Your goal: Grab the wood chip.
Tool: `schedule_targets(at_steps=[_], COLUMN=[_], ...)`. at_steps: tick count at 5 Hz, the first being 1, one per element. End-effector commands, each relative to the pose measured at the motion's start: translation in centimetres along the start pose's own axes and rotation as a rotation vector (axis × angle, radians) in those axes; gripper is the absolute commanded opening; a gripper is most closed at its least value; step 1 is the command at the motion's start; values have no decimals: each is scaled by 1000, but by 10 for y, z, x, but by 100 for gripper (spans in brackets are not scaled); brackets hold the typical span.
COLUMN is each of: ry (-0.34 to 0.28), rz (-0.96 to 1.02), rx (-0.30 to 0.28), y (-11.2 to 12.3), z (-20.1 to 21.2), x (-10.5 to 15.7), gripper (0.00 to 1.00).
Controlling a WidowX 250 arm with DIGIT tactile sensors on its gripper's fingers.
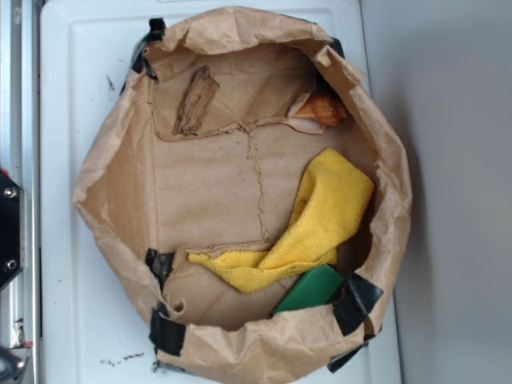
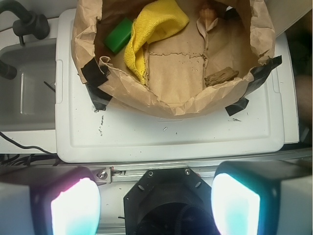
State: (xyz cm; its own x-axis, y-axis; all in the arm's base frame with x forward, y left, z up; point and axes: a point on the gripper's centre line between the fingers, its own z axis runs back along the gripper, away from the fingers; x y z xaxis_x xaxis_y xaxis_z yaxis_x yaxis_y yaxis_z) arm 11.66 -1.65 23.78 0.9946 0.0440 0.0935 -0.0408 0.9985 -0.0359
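Grey-brown wood chip (image 2: pixel 221 77) in paper bag (image 2: pixel 171 105), gripper (image 2: pixel 155 203) jaws wide apart — empty, well short.

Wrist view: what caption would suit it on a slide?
Open gripper poised outside a paper bag holding a wood chip, yellow cloth and green block.

Green block (image 1: pixel 310 288) partly under yellow cloth (image 1: pixel 320 216); seashell (image 1: pixel 322 110) in plain view inside bag.
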Motion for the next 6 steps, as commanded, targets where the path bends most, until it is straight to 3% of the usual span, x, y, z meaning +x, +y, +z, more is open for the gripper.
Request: schedule_targets(at_steps=[1, 2, 3, 4, 5, 6], ry=[0, 4, 56, 67, 80, 92], rz=[0, 23, 91, 176, 404, 489], rx=[0, -29, -42, 19, -8, -115], y=[0, 4, 11, 19, 41, 44], z=[0, -16, -43, -62, -71, -60], x=[0, 26, 62, 100, 99, 86], gripper=[100, 100, 100, 100, 100, 100])
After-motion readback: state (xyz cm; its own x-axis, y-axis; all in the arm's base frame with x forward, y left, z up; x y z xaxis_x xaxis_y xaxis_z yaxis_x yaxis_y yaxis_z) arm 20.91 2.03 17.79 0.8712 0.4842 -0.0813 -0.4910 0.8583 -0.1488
